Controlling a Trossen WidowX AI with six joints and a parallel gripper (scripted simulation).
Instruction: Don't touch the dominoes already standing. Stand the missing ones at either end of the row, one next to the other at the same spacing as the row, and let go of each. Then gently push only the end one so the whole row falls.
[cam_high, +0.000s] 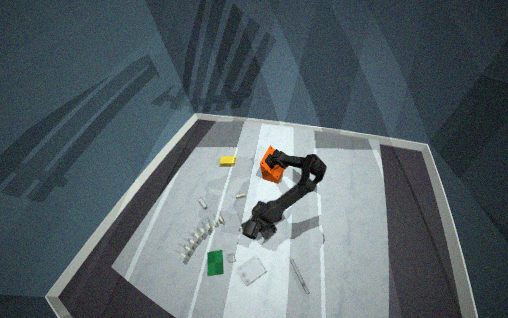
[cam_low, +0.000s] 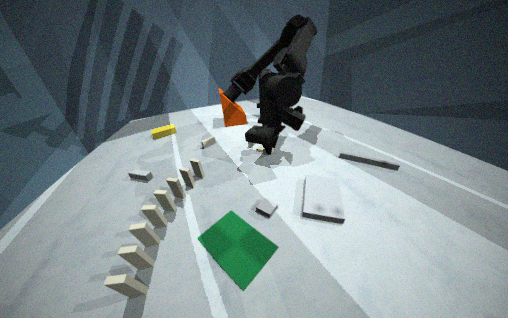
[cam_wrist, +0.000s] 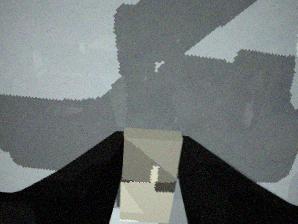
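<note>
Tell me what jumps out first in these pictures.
The black arm bends down from its orange base near the table's far side, its gripper shut on a pale domino at the surface. Left of it, a curving row of standing dominoes runs toward the near edge, beside a green sheet.

From my station I see a pale grey table top with white stripes, dark maroon bands along both sides and a raised light rim. Blue-grey walls surround it, crossed by long slatted shadows. Lighting is dim and patchy.
</note>
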